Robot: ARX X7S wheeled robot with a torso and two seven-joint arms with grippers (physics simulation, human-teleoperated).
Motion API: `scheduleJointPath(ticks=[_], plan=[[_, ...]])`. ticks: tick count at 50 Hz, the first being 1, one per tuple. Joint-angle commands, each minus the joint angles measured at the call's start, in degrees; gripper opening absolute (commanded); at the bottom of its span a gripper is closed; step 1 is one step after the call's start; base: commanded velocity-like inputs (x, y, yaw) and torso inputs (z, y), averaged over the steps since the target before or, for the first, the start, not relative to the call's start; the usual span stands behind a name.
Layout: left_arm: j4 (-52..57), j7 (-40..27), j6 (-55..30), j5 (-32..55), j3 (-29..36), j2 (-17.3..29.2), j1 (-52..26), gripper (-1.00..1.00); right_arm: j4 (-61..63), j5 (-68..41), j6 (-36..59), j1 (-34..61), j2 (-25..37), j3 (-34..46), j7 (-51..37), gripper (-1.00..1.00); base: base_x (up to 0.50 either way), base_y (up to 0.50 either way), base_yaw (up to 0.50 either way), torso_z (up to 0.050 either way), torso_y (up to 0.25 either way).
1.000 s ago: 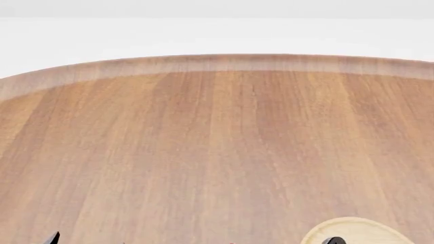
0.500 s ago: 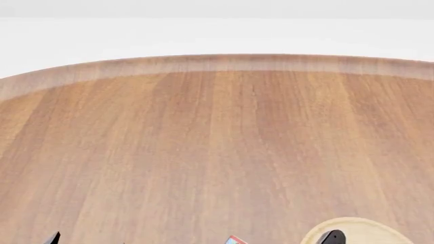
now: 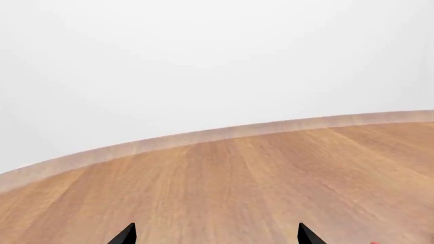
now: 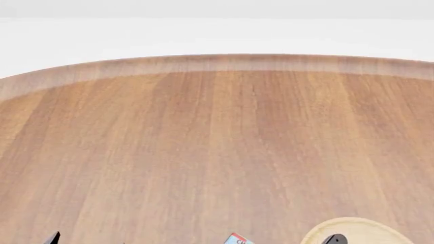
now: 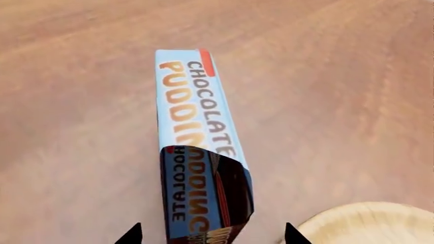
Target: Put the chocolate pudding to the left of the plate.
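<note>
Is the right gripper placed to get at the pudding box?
Probably yes: in its wrist view the pudding box lies between the open right gripper's tips, nothing blocking, the plate just beside.

Only the black finger tips of the left gripper (image 3: 215,236) are seen, spread wide apart. The right gripper (image 5: 211,235) fingers are likewise spread apart.

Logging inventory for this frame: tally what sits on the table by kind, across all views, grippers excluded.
Chocolate pudding cartons: 1
Plate, light wood: 1
Total: 2, both on the wooden table. No other item shows in any view.
</note>
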State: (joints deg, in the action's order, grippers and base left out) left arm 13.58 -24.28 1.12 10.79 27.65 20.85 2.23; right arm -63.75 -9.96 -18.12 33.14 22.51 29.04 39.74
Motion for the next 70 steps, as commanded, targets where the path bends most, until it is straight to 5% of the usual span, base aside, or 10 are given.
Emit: scheduleJointPath(ticks=[1, 18, 32, 50, 52, 70], plan=[[-0.1, -0.1, 0.1, 0.0, 0.2, 0.1, -0.1, 1.00, -1.3, 0.8, -0.4, 0.1, -0.1, -0.1, -0.8, 1.00, 0.00, 0.00, 0.00, 0.000, 0.000], [0.9, -0.6, 0.0, -0.1, 0.3, 0.5, 0.4, 1.00, 63.1, -9.3, 17.2, -31.8, 20.5, -10.4, -16.5, 1.00, 0.00, 0.00, 0.00, 0.000, 0.000], [1.0, -0.7, -0.2, 0.2, 0.4, 0.6, 0.2, 1.00, 76.9, -8.5, 16.3, -44.9, 25.0, -12.9, -23.3, 1.00, 0.00, 0.00, 0.00, 0.000, 0.000], [5.0, -2.0, -0.2, -0.2, 0.0, 1.9, 1.7, 1.00, 88.6, 8.5, 25.7, -46.1, 17.3, -9.8, -41.4, 1.00, 0.00, 0.00, 0.00, 0.000, 0.000], [7.2, -2.8, 0.0, -0.9, -0.3, 2.5, 2.7, 1.00, 91.5, 13.6, 28.9, -45.1, 12.4, -11.3, -49.4, 1.00, 0.00, 0.00, 0.00, 0.000, 0.000], [20.6, -9.0, 4.5, -9.6, -3.6, 6.6, 10.9, 1.00, 100.1, 23.0, 19.4, -49.9, 4.6, -11.6, -64.6, 1.00, 0.00, 0.00, 0.00, 0.000, 0.000]])
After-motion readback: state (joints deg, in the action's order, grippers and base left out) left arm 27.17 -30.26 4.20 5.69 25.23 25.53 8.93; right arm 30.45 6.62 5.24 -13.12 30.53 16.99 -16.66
